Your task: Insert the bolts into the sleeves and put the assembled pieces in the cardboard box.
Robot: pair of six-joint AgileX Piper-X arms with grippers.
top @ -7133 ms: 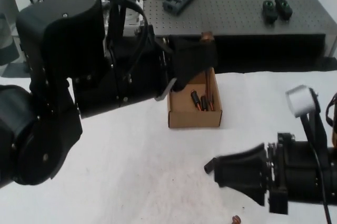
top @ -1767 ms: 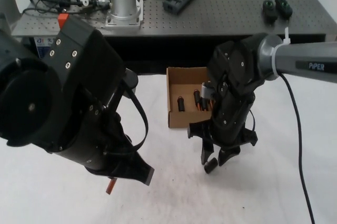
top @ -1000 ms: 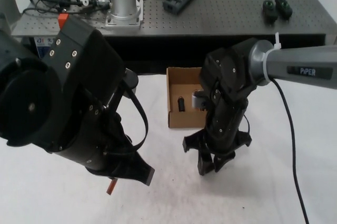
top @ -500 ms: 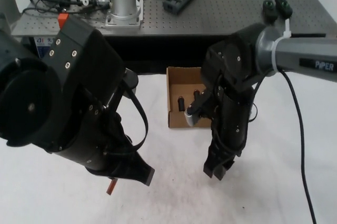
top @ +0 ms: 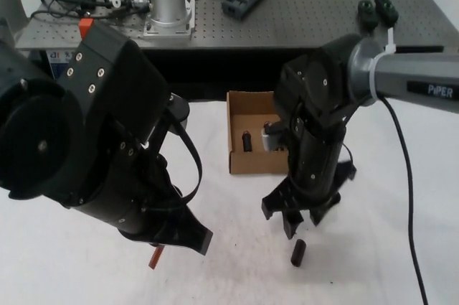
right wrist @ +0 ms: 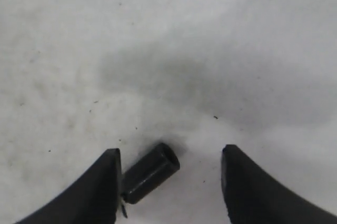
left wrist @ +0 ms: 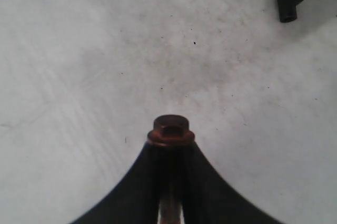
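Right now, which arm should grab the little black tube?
The right arm. Its open fingers hang right over the tube, while the left fingers are busy, shut on a bolt.

The bolt [left wrist: 170, 129] shows its head and part of its shank; the left hand [left wrist: 170, 149] hides the rest. The right arm covers part of the cardboard box [top: 251, 163].
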